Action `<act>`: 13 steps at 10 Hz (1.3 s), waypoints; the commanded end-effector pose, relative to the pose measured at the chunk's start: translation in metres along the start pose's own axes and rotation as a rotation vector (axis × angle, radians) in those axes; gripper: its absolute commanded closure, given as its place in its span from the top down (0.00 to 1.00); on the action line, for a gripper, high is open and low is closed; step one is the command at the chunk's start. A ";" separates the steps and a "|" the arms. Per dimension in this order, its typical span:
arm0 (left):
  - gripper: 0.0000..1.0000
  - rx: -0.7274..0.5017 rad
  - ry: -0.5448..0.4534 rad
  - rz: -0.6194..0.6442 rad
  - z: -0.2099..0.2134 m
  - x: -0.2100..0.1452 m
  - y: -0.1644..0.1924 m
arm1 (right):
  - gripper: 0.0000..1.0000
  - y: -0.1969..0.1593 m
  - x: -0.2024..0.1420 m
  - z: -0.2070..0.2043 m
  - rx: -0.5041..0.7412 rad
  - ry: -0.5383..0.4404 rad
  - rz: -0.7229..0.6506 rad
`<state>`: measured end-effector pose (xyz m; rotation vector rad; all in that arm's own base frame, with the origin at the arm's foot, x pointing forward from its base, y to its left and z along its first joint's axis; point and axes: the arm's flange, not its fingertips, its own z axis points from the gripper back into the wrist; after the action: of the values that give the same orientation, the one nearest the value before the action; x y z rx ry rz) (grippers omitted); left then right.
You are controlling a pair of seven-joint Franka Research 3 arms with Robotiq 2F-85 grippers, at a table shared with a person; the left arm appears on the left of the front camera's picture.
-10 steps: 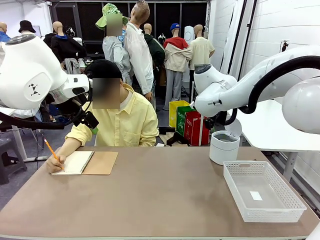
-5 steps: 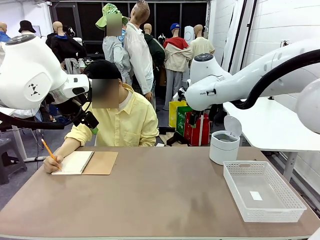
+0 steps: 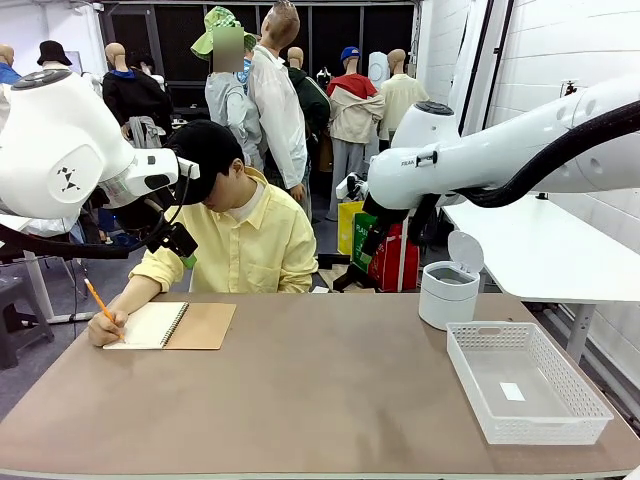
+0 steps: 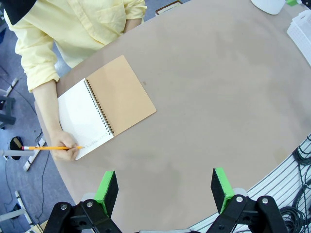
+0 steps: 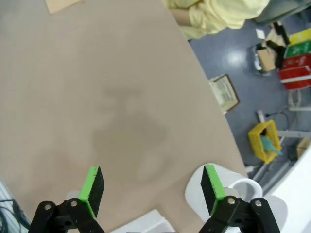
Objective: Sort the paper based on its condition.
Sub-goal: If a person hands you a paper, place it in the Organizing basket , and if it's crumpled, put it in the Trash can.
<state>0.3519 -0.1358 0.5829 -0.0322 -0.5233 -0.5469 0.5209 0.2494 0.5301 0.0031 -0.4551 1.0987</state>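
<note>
Presently: left gripper (image 4: 164, 187) and right gripper (image 5: 151, 188) are held spread, empty, above table (image 3: 320, 400).
Notebook (image 3: 172, 325) is written in by hand (image 3: 104, 331) with pencil (image 3: 100, 301); tray (image 3: 545, 431) lies near bin (image 3: 447, 297).

Bright even indoor light, soft shadows, wide-angle wrist distortion

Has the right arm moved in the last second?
Yes. The right arm has swung toward the robot's left and lifted: its wrist end, earlier above the white bin, now sits left of it.

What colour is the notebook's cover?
The cover is plain brown; the left wrist view shows it best.
</note>
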 end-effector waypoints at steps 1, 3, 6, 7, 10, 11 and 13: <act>1.00 -0.002 -0.006 0.000 0.000 0.000 0.001 | 1.00 -0.002 -0.011 0.002 0.079 -0.004 0.004; 1.00 -0.002 -0.006 0.000 0.000 0.000 0.001 | 1.00 0.002 -0.001 -0.001 0.031 -0.003 -0.008; 1.00 -0.002 -0.006 0.000 0.000 0.000 0.001 | 1.00 0.002 -0.001 -0.001 0.031 -0.003 -0.008; 1.00 -0.002 -0.006 0.000 0.000 0.000 0.001 | 1.00 0.001 -0.003 -0.001 0.042 0.008 0.006; 1.00 -0.002 -0.006 0.000 0.000 0.000 0.001 | 1.00 0.026 -0.011 0.028 0.142 -0.063 -0.123; 1.00 -0.002 -0.006 0.000 0.000 0.000 0.001 | 1.00 0.033 -0.014 0.034 0.147 -0.074 -0.135; 1.00 -0.002 -0.006 0.000 0.000 0.000 0.001 | 1.00 0.049 -0.019 0.048 0.173 -0.120 -0.159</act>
<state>0.3520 -0.1358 0.5829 -0.0322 -0.5232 -0.5469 0.4702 0.2528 0.5635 0.2181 -0.4450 1.0067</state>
